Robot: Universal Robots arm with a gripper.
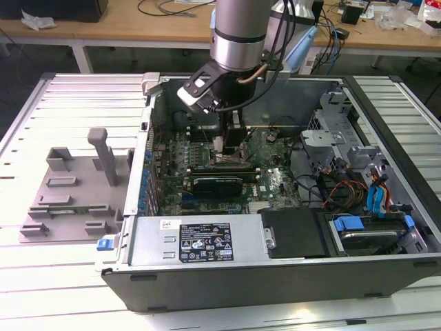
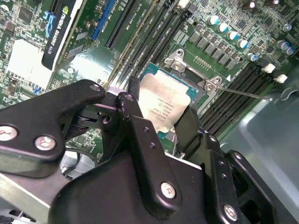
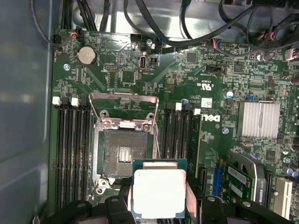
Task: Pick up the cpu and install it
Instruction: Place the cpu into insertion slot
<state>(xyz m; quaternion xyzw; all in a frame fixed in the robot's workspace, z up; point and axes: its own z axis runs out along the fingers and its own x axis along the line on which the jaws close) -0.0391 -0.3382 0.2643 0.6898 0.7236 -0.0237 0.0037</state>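
Observation:
The cpu (image 3: 159, 193), a flat square chip with a silvery top and a thin green rim, sits between my gripper's (image 3: 159, 205) black fingers (image 2: 133, 116), which are shut on two of its opposite edges. It hangs just above the motherboard, close over the open socket (image 3: 124, 154). The socket's metal load plate (image 3: 124, 100) is flipped up and its pin field is bare. In the exterior view my gripper (image 1: 231, 148) reaches down into the middle of the open computer case (image 1: 275, 269). In the second wrist view the cpu (image 2: 163, 105) lies over the socket area.
Black memory slots (image 3: 72, 149) flank the socket on both sides. A black graphics card (image 1: 217, 185) lies nearer the case front. Cables (image 1: 344, 189) and drive bays (image 1: 368, 231) crowd the exterior view's right. A grey fixture plate (image 1: 69, 196) stands on the slatted table at the left.

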